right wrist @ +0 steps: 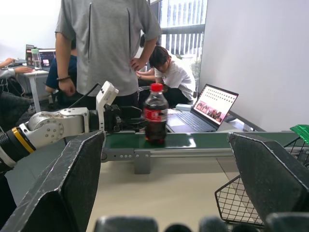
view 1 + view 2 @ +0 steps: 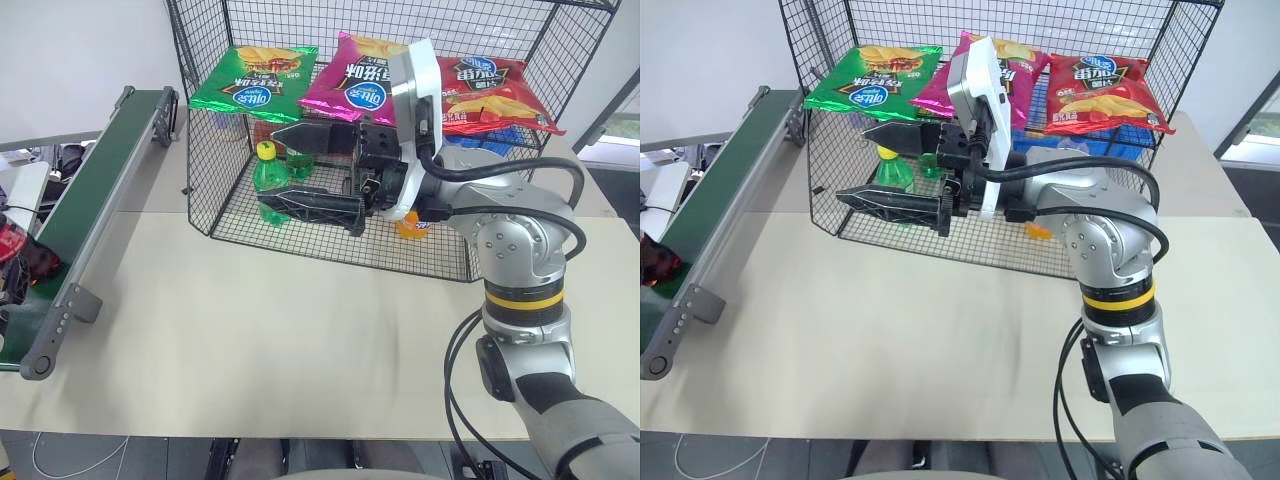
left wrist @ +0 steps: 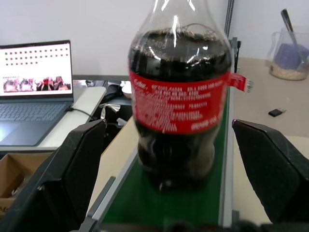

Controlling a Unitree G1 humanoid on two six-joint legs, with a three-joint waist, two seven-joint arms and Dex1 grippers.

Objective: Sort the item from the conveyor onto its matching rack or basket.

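Right arm [image 2: 515,250]: silver-grey metal links, black joint segments, one yellow ring band at forearm. Black cable loops along it. White wrist housing [image 2: 415,110]. Right gripper [image 2: 315,170]: two black, angular, tapered fingers.

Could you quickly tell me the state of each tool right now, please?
Left tool: open, fingers either side of the cola bottle on the conveyor, not gripping.
Right tool: open, empty.

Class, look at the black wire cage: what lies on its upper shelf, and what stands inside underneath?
On the wire cage shelf: three crisp bags. Below: a green bottle; the right gripper partly covers the rest.
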